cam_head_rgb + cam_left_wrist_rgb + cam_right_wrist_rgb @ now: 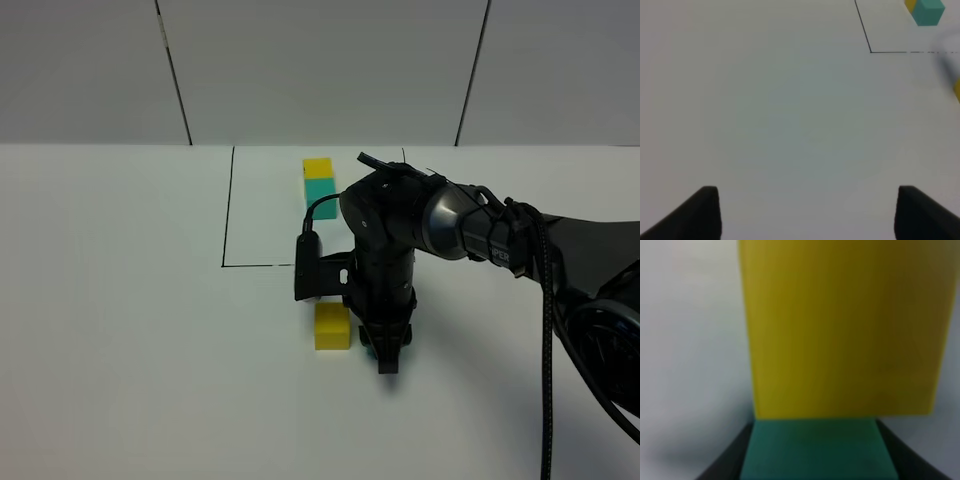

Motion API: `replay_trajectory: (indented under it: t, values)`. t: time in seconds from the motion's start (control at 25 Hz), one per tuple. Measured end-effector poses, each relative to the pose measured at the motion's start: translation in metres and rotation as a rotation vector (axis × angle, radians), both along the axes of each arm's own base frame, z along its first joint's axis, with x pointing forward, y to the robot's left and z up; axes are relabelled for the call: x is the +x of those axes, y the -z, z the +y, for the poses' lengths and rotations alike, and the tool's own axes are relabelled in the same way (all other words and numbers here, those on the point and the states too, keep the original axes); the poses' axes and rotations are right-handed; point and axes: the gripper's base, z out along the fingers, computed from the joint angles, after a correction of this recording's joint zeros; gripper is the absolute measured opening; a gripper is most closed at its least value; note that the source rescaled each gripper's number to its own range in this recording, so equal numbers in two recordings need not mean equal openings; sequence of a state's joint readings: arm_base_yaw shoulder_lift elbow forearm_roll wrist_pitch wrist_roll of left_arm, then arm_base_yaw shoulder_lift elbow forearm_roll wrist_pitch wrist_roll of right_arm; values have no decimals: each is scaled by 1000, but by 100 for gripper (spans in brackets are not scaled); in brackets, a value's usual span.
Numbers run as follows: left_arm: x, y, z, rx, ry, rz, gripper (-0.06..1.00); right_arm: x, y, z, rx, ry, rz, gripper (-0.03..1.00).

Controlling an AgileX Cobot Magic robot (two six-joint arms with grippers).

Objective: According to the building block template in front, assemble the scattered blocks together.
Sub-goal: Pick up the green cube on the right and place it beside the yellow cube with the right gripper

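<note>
Right hand (386, 354) centre frame, clamped on teal block (817, 450); teal block just short of yellow block (332, 326) on bench (120, 300). Template (319, 187) upper centre, inside black outline, apart from both. Left hand (807, 200): fingers apart, above bench.

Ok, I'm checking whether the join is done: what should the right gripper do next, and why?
Probably move the teal cube left against the yellow cube, then open the right gripper and lift straight up. In the right wrist view the teal cube sits between its fingers close to the yellow cube, but the head view shows a small gap, not yet joined like the template.
</note>
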State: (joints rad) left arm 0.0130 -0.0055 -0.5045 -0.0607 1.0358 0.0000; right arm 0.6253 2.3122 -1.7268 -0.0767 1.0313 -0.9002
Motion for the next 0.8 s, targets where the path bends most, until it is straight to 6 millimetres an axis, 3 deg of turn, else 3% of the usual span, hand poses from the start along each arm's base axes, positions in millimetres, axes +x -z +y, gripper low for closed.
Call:
replay_trajectory:
  t: [0.8]
  values:
    - [0,0,0,0,0,0,60,2,0,6,74,46,-22,2]
